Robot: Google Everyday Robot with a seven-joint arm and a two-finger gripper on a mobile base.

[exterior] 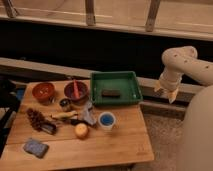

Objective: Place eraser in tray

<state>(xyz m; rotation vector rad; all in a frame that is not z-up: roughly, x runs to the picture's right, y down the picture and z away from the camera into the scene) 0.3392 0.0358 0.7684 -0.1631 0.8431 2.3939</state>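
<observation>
The eraser (110,93), a small dark bar, lies flat inside the green tray (131,80) at the back right of the wooden table (120,142). My gripper (166,93) hangs off the table's right side, level with the tray and a short way from its right rim, pointing down. Its two pale fingers stand apart with nothing between them. The white arm curves up and to the right behind it.
Two reddish-brown bowls (44,91) (76,92) stand left of the tray, one holding a red utensil. Nearer the front are a small tin (65,104), a pine cone (36,119), a blue cup (106,120), a yellow ball (81,130) and a blue-grey pad (35,147).
</observation>
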